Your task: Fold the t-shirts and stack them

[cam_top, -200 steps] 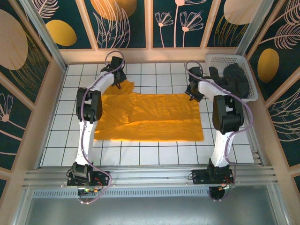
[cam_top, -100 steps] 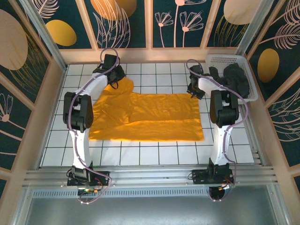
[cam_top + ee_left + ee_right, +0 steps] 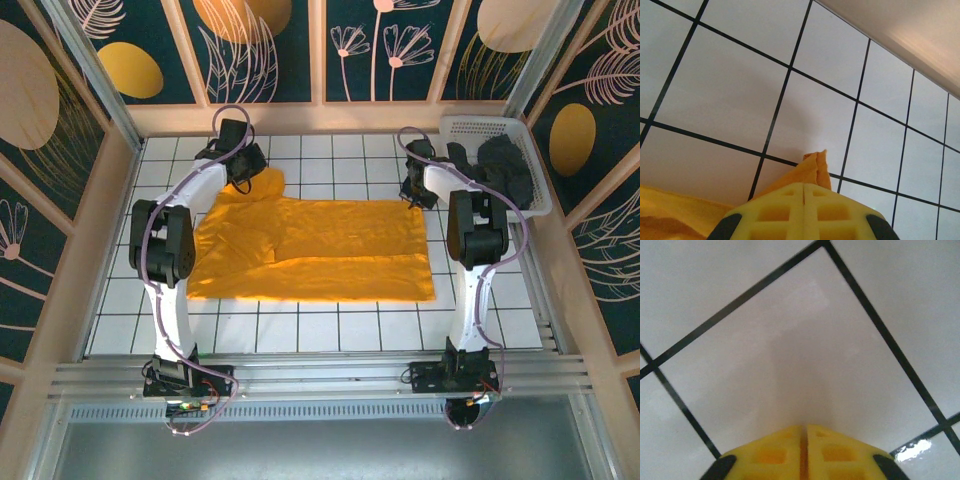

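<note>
Mustard shirt (image 3: 330,260): soft, limp, light; grip at far corners. L claw (image 3: 804,187) clamped on its corner; R claw (image 3: 803,429) together, hold unclear.

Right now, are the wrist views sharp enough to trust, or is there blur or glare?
Left wrist: grid lines crisp, soft shadow around the shirt tip, far wall washed out. Right wrist: tile lines clear, small glare patch lower right, shadow of the right gripper on the table. Top external: even light, sharp throughout.
</note>
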`<act>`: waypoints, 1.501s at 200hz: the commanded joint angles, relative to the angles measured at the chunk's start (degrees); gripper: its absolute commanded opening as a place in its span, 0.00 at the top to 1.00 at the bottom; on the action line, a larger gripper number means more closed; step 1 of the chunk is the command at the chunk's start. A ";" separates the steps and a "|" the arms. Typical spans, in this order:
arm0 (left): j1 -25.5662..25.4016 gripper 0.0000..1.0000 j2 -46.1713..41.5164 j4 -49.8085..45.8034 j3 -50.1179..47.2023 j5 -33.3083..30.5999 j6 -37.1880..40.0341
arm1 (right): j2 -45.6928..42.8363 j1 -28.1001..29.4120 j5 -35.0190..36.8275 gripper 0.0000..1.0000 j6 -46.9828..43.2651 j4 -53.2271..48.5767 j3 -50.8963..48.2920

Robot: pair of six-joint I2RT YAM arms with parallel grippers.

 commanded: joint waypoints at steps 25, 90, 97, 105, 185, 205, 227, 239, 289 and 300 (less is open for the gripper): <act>-0.19 1.00 -6.56 -1.19 -3.32 1.18 -1.03 | -5.27 -0.25 -1.42 1.00 -0.28 -0.13 -1.70; -0.16 1.00 -24.22 -4.76 -17.72 -0.36 -2.89 | -18.87 0.01 -4.95 1.00 -2.17 2.51 -11.70; -0.17 1.00 -26.97 -5.43 -20.17 -1.17 -3.84 | -20.70 0.00 -5.11 1.00 -2.16 2.81 -13.66; -0.12 1.00 -30.35 -6.35 -23.23 -2.50 -5.33 | -22.76 0.01 -5.20 1.00 -2.01 2.92 -15.91; -0.14 1.00 -69.56 -20.41 -53.73 -11.04 -27.71 | -41.09 0.28 -3.51 1.00 0.73 2.69 -38.75; -0.19 1.00 -74.64 -21.24 -58.95 -7.97 -32.34 | -41.74 0.27 -4.35 1.00 0.89 2.77 -42.37; -0.19 1.00 -77.53 -22.21 -61.78 -6.65 -35.70 | -41.44 0.39 -4.87 1.00 0.91 2.80 -43.99; -0.18 1.00 -78.39 -22.72 -61.84 -6.55 -36.86 | -41.34 0.38 -4.66 1.00 0.80 2.40 -44.18; -0.16 1.00 -77.98 -30.01 -57.08 -8.35 -37.77 | -42.71 0.46 -2.80 1.00 0.76 0.20 -43.59; -0.15 1.00 -78.04 -31.27 -57.64 -7.53 -38.28 | -43.12 0.59 -2.35 1.00 0.97 -0.38 -43.57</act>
